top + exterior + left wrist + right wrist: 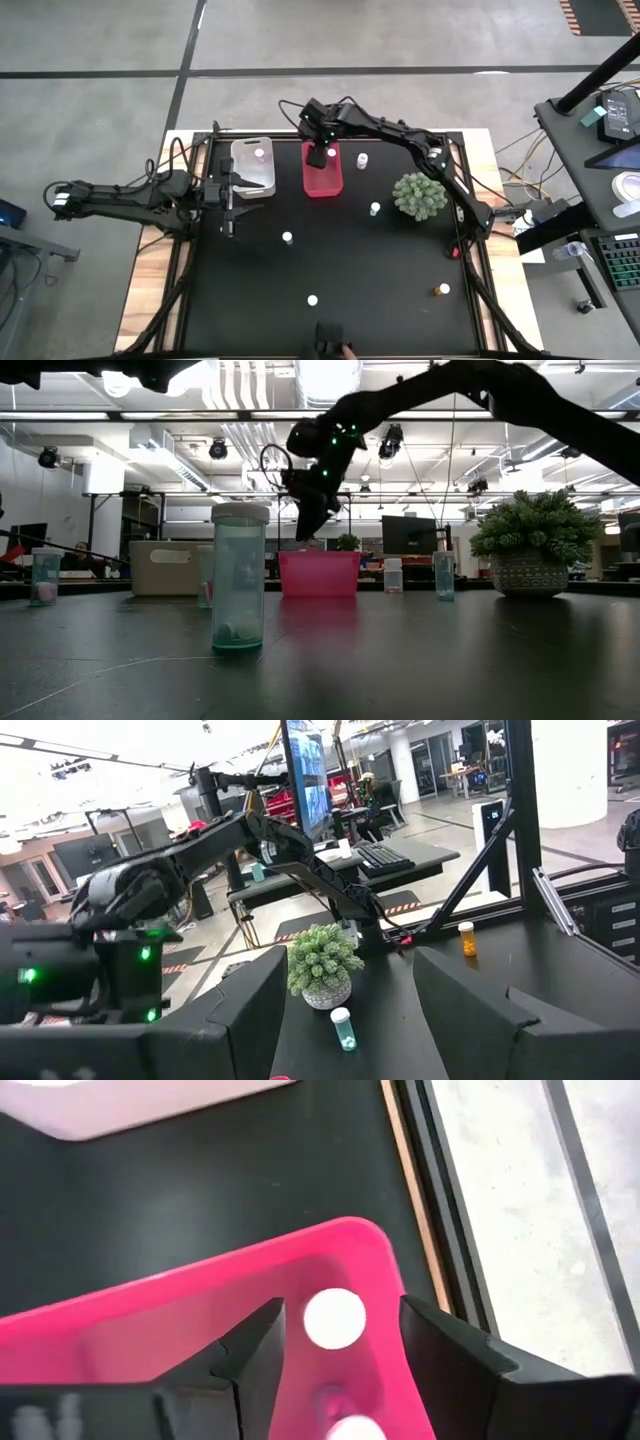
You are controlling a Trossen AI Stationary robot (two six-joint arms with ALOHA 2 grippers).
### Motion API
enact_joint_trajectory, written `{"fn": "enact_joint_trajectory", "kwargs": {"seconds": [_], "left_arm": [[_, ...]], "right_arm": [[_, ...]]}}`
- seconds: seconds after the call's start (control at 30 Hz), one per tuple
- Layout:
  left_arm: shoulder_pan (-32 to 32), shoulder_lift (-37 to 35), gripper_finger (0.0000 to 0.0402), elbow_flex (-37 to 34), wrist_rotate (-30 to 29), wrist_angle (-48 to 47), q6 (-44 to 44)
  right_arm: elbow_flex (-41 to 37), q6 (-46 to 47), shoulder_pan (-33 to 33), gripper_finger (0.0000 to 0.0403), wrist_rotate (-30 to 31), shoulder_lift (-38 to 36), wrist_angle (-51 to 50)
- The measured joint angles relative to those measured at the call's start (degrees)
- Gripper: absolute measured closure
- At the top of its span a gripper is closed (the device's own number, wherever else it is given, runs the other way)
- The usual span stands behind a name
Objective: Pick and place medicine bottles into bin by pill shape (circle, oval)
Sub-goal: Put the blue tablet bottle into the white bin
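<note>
My right gripper (318,156) hangs over the far end of the red bin (323,178), open. In the right wrist view its fingers (250,1350) stand on either side of a white-capped bottle (334,1318) that sits inside the red bin (150,1320); a second cap (352,1430) shows below it. My left gripper (231,203) is open and empty beside the clear bin (240,172), which holds one bottle (260,154). Loose white-capped bottles (287,238) (312,299) (375,208) stand upright on the black table, and an amber bottle (441,290) stands at the right.
A green spiky plant in a pot (418,195) stands right of the red bin, with a bottle (361,159) between them. In the low view a bottle (240,575) stands close in front. A small red object (452,252) lies near the table's right edge.
</note>
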Motion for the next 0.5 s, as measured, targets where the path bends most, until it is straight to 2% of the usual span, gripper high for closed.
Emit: {"fn": "enact_joint_trajectory", "kwargs": {"seconds": [0.27, 0.5], "left_arm": [[0.0, 0.0, 0.0199, -0.1, 0.0, 0.0, -0.4], [0.0, 0.0, 0.0199, -0.4, 0.0, 0.0, -2.0]], "right_arm": [[-0.3, 3.3, 4.5, 0.0238, 0.0, -4.0, -6.2], [-0.6, 6.4, 10.6, 0.0261, -0.1, -5.3, -16.3]]}}
